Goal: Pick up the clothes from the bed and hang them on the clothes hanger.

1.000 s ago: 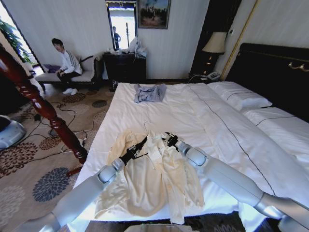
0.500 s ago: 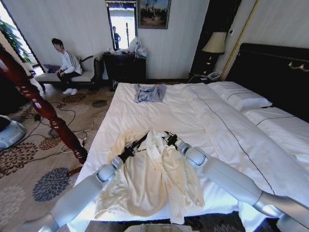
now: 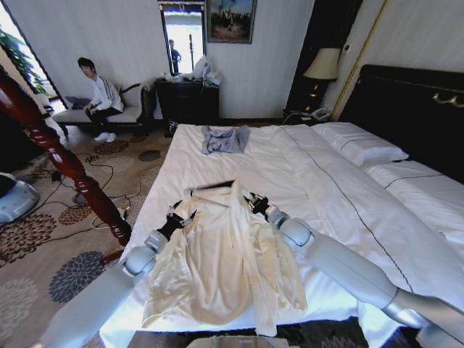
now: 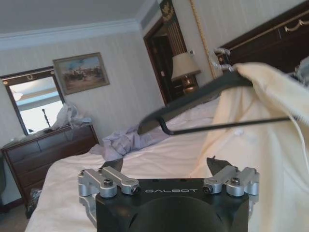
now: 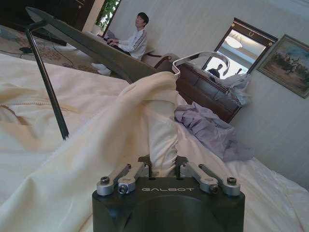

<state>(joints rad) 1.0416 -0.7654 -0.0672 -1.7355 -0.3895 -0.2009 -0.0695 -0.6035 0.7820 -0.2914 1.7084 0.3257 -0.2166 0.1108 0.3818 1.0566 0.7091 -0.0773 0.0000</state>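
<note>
The cream jacket (image 3: 228,268) is lying on the bed (image 3: 304,174) with the black hanger (image 4: 203,94) half inside. The right hand (image 5: 164,166) is pinching the collar fabric, probably to keep it up, and the left hand (image 4: 169,171) sits wide open just beside it, holding nothing.

Thin black triangular clothes hanger (image 3: 210,188) half buried under the pale cream-yellow long-sleeved garment (image 3: 225,268), one bare end showing (hook covered in the head view); wide white-sheeted bed (image 3: 319,181) cut off at the right edge
</note>
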